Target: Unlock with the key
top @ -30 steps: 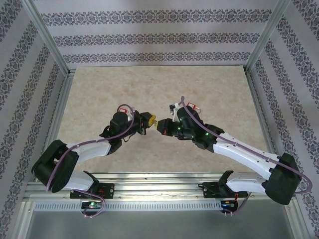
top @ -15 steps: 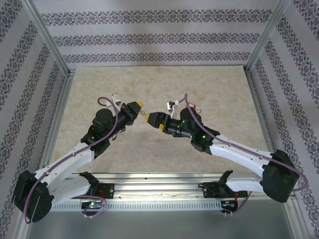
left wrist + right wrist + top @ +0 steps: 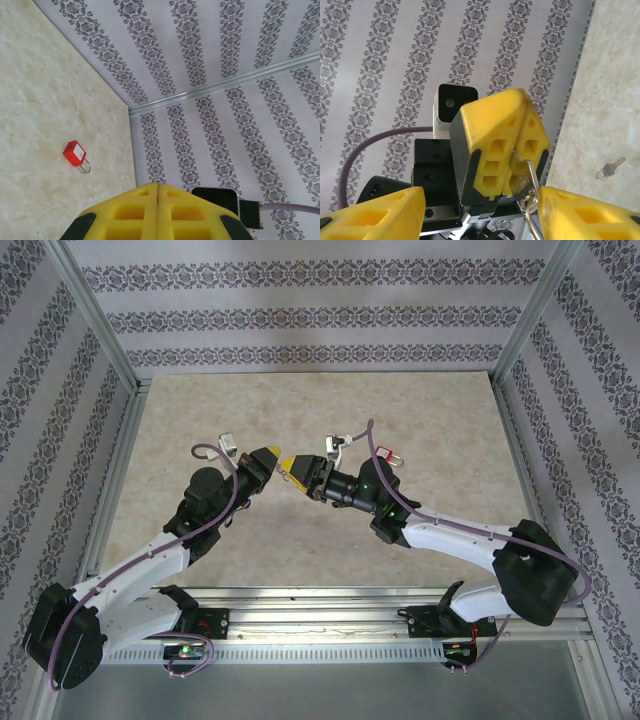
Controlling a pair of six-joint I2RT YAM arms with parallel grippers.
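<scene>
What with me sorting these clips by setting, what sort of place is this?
Probably a lab robot cell, not a home: patterned wallpaper panels in aluminium framing box in a marble-look table, with a red padlock lying on it.

Bright, even, soft light fills all three views. In the top external view the pale table [image 3: 440, 420] looks slightly washed out, and the arms cast only faint, diffuse shadows on it; the frame is sharp from edge to edge. In the left wrist view the padlock [image 3: 75, 153] at mid-left is crisp, while the left gripper [image 3: 158, 190] at the bottom edge is a little soft. In the right wrist view the right gripper's fingers [image 3: 375, 212] blur in the lower corners. The key [image 3: 522, 180] at centre is in focus with a dull sheen, and the wallpaper [image 3: 395, 45] behind it is evenly lit.
</scene>
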